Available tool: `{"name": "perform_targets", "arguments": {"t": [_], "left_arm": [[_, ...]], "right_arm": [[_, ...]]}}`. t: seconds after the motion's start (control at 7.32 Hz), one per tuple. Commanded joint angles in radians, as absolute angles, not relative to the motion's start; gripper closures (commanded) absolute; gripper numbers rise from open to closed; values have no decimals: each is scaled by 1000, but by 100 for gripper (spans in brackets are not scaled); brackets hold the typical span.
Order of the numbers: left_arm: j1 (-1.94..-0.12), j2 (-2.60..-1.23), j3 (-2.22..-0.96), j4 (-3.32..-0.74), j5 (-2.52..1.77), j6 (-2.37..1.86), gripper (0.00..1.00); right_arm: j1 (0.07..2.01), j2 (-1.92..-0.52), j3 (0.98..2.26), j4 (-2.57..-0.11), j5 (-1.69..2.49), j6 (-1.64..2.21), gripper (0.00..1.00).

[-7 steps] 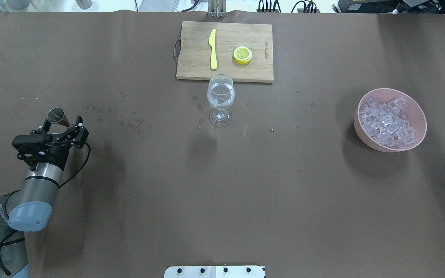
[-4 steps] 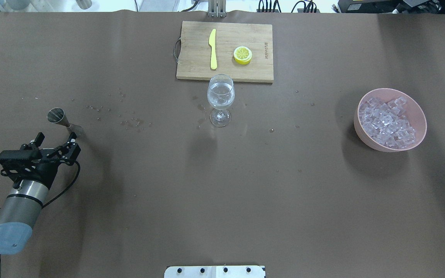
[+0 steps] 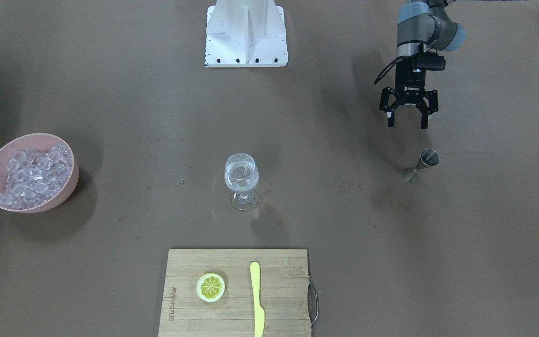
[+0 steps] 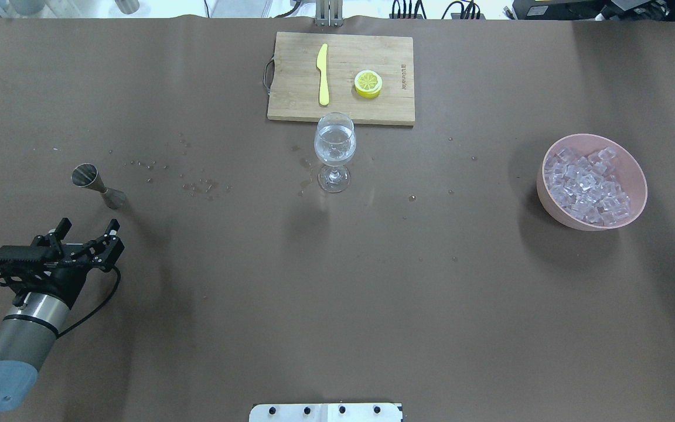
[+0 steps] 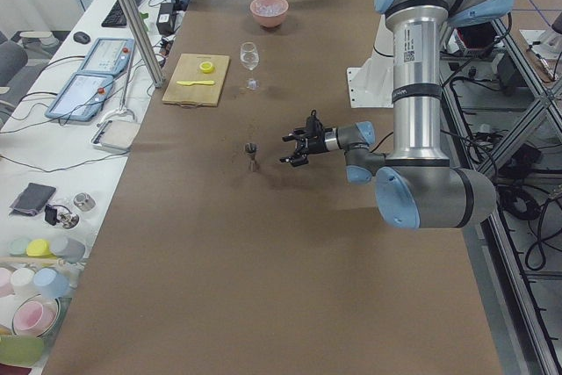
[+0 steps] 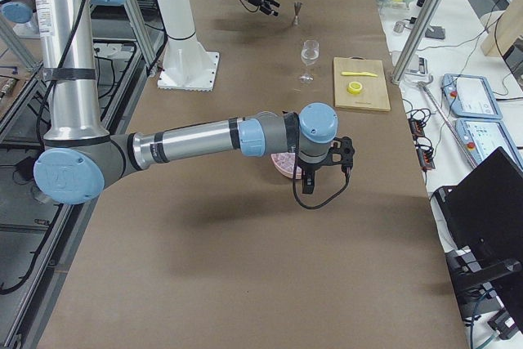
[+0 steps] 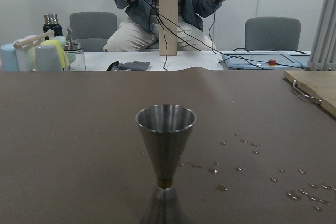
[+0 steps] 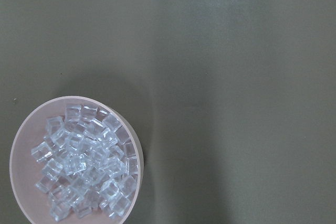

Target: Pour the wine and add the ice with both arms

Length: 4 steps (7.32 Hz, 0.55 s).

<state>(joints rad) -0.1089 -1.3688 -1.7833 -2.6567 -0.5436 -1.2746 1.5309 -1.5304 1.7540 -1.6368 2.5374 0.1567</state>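
Note:
A wine glass (image 4: pixel 334 146) (image 3: pixel 241 180) holding clear wine stands mid-table in front of the board. A steel jigger (image 4: pixel 94 184) (image 3: pixel 421 164) (image 7: pixel 165 156) stands upright on the left. My left gripper (image 4: pixel 88 230) (image 3: pixel 406 123) hovers open a short way in front of it, holding nothing. Ice (image 4: pixel 586 187) (image 8: pixel 84 171) fills a pink bowl (image 4: pixel 636 161) (image 3: pixel 70 187) on the right. My right gripper (image 6: pixel 323 173) hangs to the right of that bowl. It is open.
A wooden cutting board (image 4: pixel 290 88) at the far edge carries a yellow knife (image 4: pixel 323 73) and a lemon half (image 4: pixel 368 83). Water drops (image 4: pixel 200 186) dot the brown cover between jigger and glass. The white arm base (image 3: pixel 246 32) stands at the near edge. A seated person (image 7: pixel 163 9) shows beyond the table's far edge.
My left gripper, which stood around the jigger, has pulled back toward the robot, leaving the jigger standing alone. Glass and bowl have not moved.

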Motion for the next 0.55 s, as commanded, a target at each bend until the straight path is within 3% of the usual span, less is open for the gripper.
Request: {"name": "perform_targets", "arguments": {"t": [0.0, 0.41], "left_arm": [[-86, -1327, -1891, -2651, -584, -1273, 2], [-84, -1321, -2086, -2642, -632, -1273, 2]], "right_arm": [[1531, -1531, 1755, -1637, 2537, 158, 0], [1531, -1520, 1752, -1638, 2536, 156, 0]]}}
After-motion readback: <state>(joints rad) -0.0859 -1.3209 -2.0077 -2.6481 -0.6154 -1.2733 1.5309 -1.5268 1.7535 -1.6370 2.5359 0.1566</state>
